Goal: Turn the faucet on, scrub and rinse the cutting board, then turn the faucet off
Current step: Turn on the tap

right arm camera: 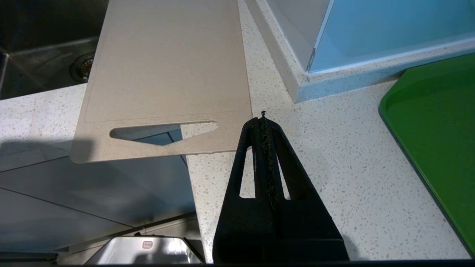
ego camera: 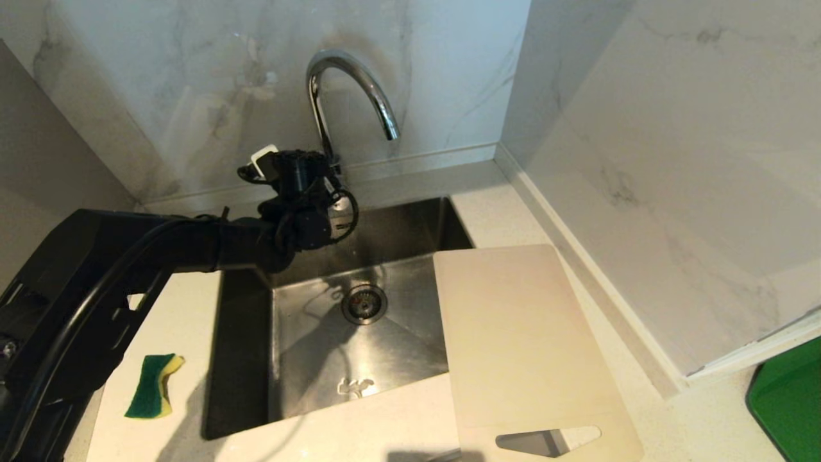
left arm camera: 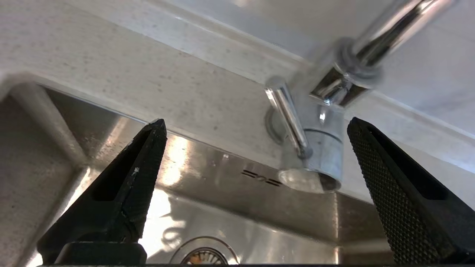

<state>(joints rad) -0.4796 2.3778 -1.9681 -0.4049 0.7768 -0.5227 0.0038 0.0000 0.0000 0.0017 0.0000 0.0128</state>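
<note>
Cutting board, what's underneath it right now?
The cutting board rests on the speckled counter, bridging the sink's right edge; its handle end overhangs the counter's front. What lies directly beneath its middle is covered.

The pale speckled desk (ego camera: 397, 423) carries a steel sink (ego camera: 410, 359) below the left hand (ego camera: 333, 186), a green-yellow sponge (ego camera: 154, 385) nearer than it, the cutting board (ego camera: 526, 346) beside the right hand (right arm camera: 263, 116), and a green tray (right arm camera: 438, 129).

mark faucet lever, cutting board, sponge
faucet lever (left arm camera: 287, 111), left wrist view, mid-shaft of the thin rod
cutting board (ego camera: 519, 333), head view, bare centre of its face
sponge (ego camera: 151, 387), head view, green scouring side
</note>
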